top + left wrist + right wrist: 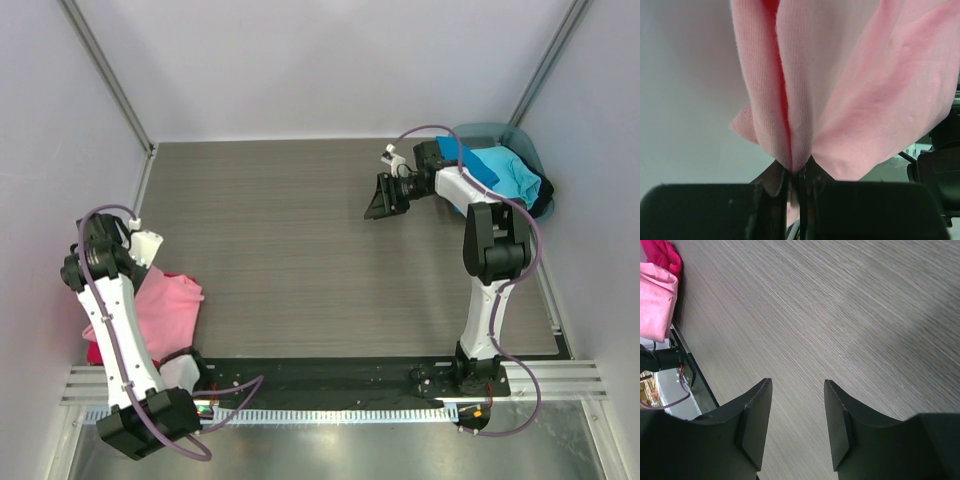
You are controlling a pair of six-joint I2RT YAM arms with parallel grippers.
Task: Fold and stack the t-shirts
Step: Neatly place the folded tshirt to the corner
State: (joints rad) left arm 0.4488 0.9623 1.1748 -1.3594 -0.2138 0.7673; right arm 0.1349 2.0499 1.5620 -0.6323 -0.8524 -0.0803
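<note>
Left claw (796, 175) is clamped on the pink shirt (855, 100); right claw (797, 422) stands open, empty. Draw the pink shirt from the desk's (300, 260) left edge inward, grip firm.

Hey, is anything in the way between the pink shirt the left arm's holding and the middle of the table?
Nothing visible. The left gripper is shut on the pink t-shirt at the near-left edge; the table toward its centre is bare. The right gripper hangs open toward the far right, off that path.
</note>
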